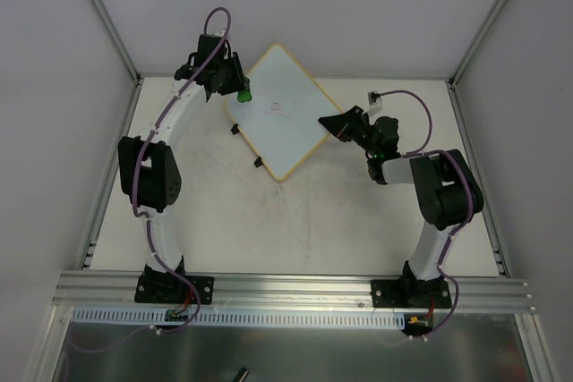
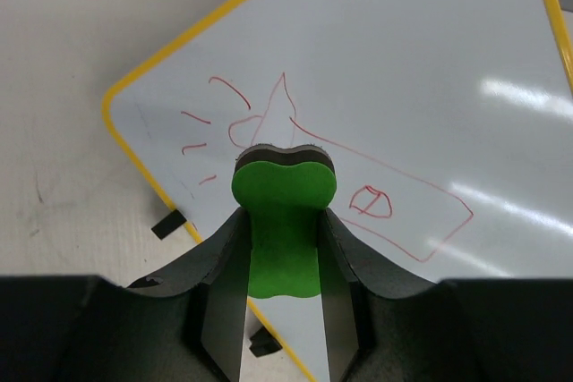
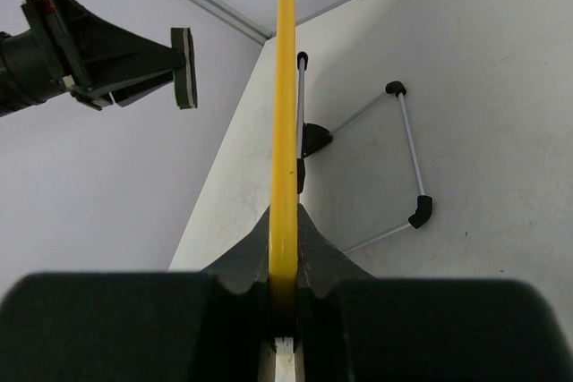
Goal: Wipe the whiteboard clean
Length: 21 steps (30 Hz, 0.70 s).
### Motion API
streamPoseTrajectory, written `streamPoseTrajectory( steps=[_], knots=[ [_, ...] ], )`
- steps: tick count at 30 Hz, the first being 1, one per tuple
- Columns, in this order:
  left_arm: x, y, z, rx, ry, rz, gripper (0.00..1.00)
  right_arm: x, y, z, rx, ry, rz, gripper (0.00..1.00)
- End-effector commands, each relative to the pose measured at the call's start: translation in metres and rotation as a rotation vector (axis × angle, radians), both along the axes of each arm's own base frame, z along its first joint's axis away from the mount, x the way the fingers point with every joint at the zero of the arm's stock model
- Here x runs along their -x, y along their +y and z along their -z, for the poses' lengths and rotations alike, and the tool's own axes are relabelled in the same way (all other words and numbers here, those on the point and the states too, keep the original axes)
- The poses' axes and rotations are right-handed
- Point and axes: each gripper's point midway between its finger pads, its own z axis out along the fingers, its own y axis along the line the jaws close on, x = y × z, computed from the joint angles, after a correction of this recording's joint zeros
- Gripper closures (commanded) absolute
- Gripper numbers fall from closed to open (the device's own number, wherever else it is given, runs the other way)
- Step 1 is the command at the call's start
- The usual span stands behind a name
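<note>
No words, numbers or brand names can be read in any of the views. On the whiteboard only red marker lines are seen: a long slanted box with a small round mark inside it, a pointed shape, and a few short strokes at the side. None of these lines can be read as letters or numbers, and in the top view they are too small to be made out.

**Clearance around the whiteboard**

Top view: bare table lies open at 6 o'clock of the whiteboard. The left gripper, carrying the green eraser, obstructs 10 o'clock. The right gripper obstructs 3 o'clock, and the rear wall closes 12 o'clock.
</note>
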Motion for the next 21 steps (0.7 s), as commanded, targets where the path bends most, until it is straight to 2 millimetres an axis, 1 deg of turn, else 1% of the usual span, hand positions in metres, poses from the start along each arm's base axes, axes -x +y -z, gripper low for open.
streamPoseTrajectory(
  steps=[1,3,4,6,7,10,12,13,14,16,18,19,21],
  knots=[
    [-0.022,0.003,-0.004,0.054,-0.01,-0.026,1.0,-0.003,0.011,-0.037,-0.026,-0.14,-0.041,1.0],
    [-0.031,-0.002,0.001,0.068,-0.018,-0.012,1.0,-0.004,0.012,-0.036,-0.026,-0.139,-0.044,1.0],
    [-0.038,-0.006,0.006,0.076,-0.019,0.0,1.0,-0.003,0.012,-0.035,-0.026,-0.136,-0.046,1.0],
    [-0.045,-0.013,0.01,0.094,-0.026,0.031,1.0,-0.003,0.012,-0.035,-0.028,-0.134,-0.045,1.0],
    [-0.051,-0.021,0.012,0.115,-0.029,0.067,1.0,-0.004,0.011,-0.035,-0.028,-0.134,-0.045,1.0],
    [-0.061,-0.031,0.017,0.136,-0.037,0.105,1.0,-0.003,0.012,-0.036,-0.029,-0.136,-0.046,1.0],
    [-0.062,-0.035,0.02,0.143,-0.04,0.124,1.0,-0.002,0.013,-0.038,-0.031,-0.141,-0.052,1.0],
    [-0.063,-0.036,0.024,0.131,-0.042,0.133,1.0,-0.002,0.013,-0.036,-0.029,-0.136,-0.054,1.0],
    [-0.064,-0.037,0.024,0.122,-0.054,0.132,1.0,-0.003,0.013,-0.037,-0.03,-0.139,-0.055,1.0],
    [-0.062,-0.041,0.029,0.112,-0.056,0.146,1.0,-0.003,0.014,-0.037,-0.031,-0.14,-0.057,1.0],
    [-0.063,-0.044,0.029,0.106,-0.075,0.156,1.0,-0.003,0.013,-0.037,-0.031,-0.138,-0.056,1.0],
    [-0.062,-0.046,0.032,0.094,-0.078,0.164,1.0,-0.002,0.013,-0.036,-0.03,-0.135,-0.056,1.0],
    [-0.062,-0.053,0.031,0.089,-0.097,0.183,1.0,-0.002,0.013,-0.036,-0.03,-0.135,-0.057,1.0]
  ],
)
